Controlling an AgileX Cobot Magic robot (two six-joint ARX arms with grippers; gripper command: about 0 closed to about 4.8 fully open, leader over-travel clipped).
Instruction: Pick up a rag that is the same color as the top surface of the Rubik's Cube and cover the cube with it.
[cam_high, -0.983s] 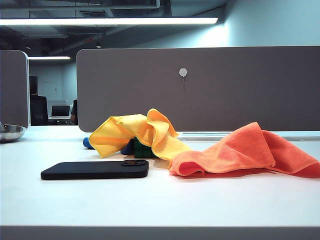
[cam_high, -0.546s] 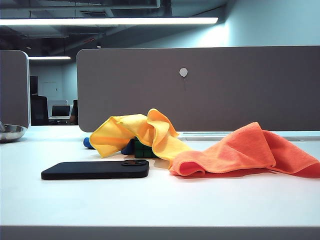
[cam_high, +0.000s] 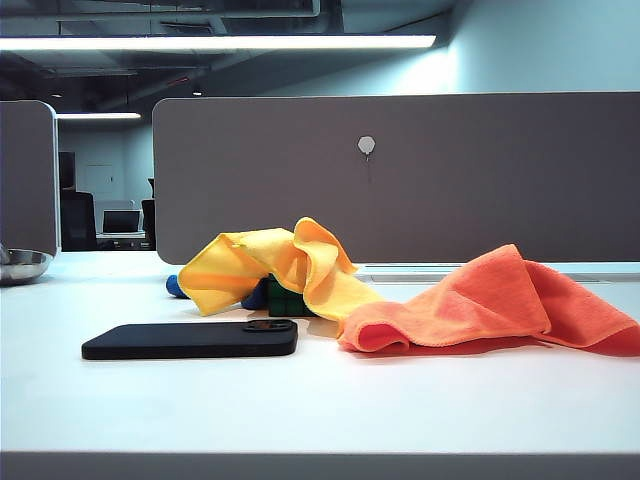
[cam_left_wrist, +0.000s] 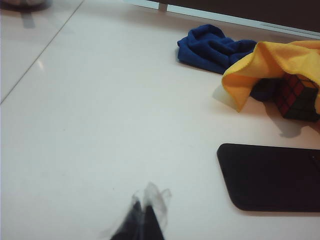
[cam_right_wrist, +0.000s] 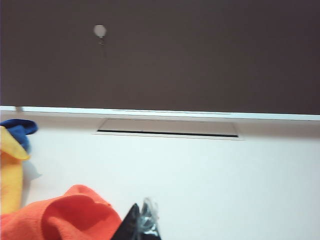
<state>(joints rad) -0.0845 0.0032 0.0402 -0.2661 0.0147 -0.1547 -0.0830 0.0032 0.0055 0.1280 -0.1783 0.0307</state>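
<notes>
While the rag (cam_high: 285, 265) stays draped over the Rubik's Cube (cam_left_wrist: 296, 96) on the table (cam_high: 320, 400), nothing shifts; task looks done; left tool (cam_left_wrist: 142, 222) pinched empty; right tool (cam_right_wrist: 142, 225) looks closed, near orange cloth (cam_right_wrist: 65, 217).

The bright yellow microfibre rag (cam_high: 285, 262) lies crumpled and humped on the white table, draped over the small black-gridded Rubik's Cube (cam_high: 283, 299). The cube is only partly covered: green squares show below the cloth's edge, and red squares (cam_left_wrist: 296, 97) in the left wrist view.
</notes>
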